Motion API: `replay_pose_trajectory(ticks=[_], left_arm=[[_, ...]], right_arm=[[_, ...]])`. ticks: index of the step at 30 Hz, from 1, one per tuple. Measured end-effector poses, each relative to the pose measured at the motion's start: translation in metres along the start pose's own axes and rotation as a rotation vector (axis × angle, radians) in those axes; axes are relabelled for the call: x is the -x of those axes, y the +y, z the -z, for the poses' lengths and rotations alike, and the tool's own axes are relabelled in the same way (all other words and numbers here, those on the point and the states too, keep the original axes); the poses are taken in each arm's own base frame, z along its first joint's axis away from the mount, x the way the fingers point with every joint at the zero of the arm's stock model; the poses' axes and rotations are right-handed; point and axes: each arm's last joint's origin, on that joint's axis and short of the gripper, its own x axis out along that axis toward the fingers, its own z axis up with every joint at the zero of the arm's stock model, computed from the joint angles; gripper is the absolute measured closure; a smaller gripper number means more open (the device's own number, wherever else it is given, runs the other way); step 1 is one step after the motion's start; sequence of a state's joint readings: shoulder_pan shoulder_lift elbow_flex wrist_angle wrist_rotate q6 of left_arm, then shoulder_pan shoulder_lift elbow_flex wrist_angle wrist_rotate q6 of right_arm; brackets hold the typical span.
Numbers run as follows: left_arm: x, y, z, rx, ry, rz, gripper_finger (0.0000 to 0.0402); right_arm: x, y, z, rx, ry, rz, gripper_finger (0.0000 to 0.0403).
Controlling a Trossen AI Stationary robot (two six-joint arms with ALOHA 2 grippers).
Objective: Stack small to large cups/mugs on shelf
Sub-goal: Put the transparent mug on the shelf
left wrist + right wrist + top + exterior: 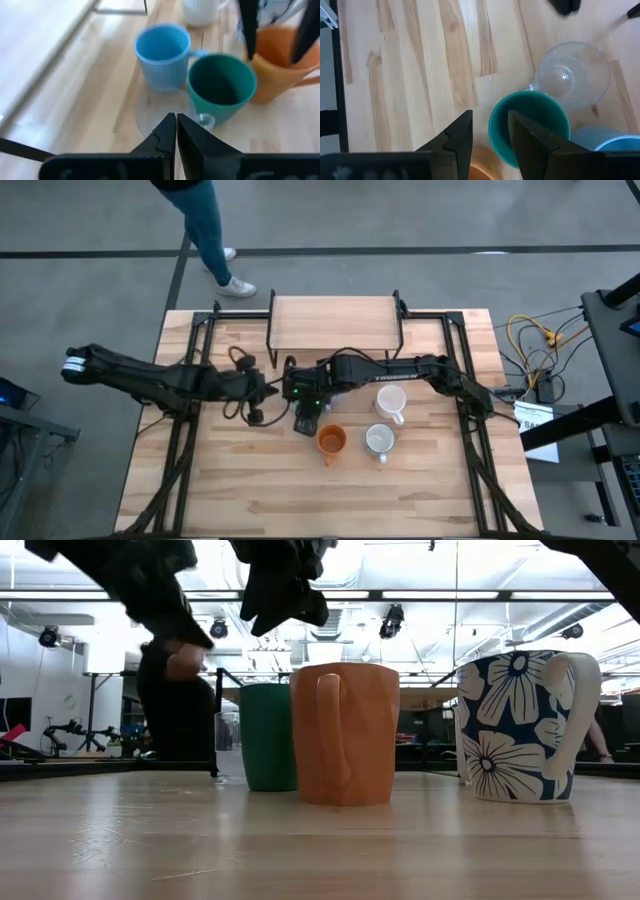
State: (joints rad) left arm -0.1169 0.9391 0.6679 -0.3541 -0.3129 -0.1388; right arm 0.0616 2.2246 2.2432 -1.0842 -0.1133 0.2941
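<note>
The dark green cup (pixel 530 125) stands on the table beside the clear glass (pixel 572 75), the light blue mug (pixel 162 55) and the orange mug (pixel 345 730). My right gripper (pixel 490 137) is open above the green cup's rim, one finger over its opening and one outside; in the low view (pixel 285 600) it hangs clear of the cup (pixel 268 735). My left gripper (pixel 176 122) is shut and empty above the clear glass (pixel 150 117). The white mug (pixel 390 402) and the grey-white flowered mug (pixel 520 725) stand to the right. The shelf (pixel 335 325) stands at the table's far edge.
Both arms meet over the table's middle (pixel 300 395), close to each other. A person (pixel 210 230) stands beyond the table's far edge. Black frame rails (pixel 180 440) run along the table's left and right sides. There is bare tabletop (pixel 320 500) toward the near edge.
</note>
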Motion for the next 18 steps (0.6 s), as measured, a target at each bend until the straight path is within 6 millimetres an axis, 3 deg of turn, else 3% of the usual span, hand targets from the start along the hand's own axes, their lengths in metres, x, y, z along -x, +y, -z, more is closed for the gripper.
replay_pose_trajectory(ticks=[10,18], left_arm=[[0.053,0.015,-0.015,0.055,-0.241,0.031,0.0402],[0.067,0.02,-0.013,0.074,-0.294,0.039,0.0402]], right_arm=[[0.006,-0.029,-0.014,-0.053,-0.058,-0.038,0.0284],[0.008,-0.044,-0.019,-0.086,-0.074,-0.069,0.0284]])
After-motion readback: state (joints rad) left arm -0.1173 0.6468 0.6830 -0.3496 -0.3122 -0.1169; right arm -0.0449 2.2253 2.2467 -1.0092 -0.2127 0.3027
